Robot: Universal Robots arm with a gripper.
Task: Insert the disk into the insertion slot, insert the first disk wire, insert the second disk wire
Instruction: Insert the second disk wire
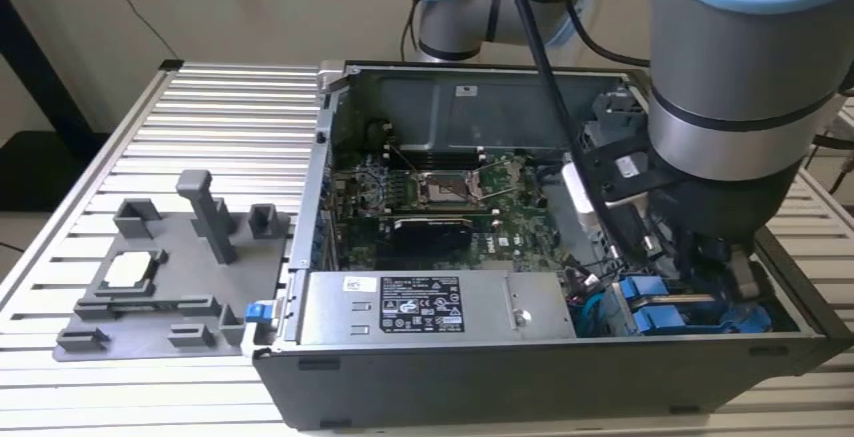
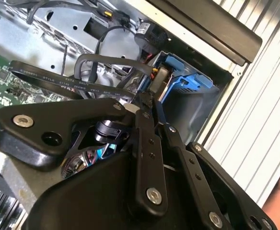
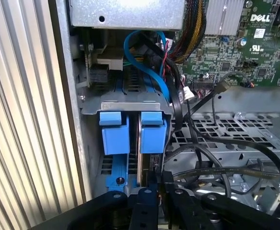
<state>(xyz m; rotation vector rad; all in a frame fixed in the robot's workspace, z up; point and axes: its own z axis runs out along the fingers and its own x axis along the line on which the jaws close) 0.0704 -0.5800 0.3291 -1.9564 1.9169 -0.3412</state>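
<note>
Exterior view: the arm reaches down into the open computer case (image 1: pixel 400 377) on the ribbed table (image 1: pixel 200 127). Second wrist view: the gripper (image 2: pixel 147 98) is clenched on a black wire connector (image 2: pixel 145 99). First wrist view: the disk (image 3: pixel 139 143) sits in the insertion slot (image 3: pixel 89 108).

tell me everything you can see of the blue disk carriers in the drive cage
Two bright blue plastic carriers sit side by side in the grey metal drive cage at the case's corner, their blocky tabs facing outward with a narrow gap between them. A blue cable loops above them. The gripper hangs close over them. The exterior view shows them at its lower right.
</note>
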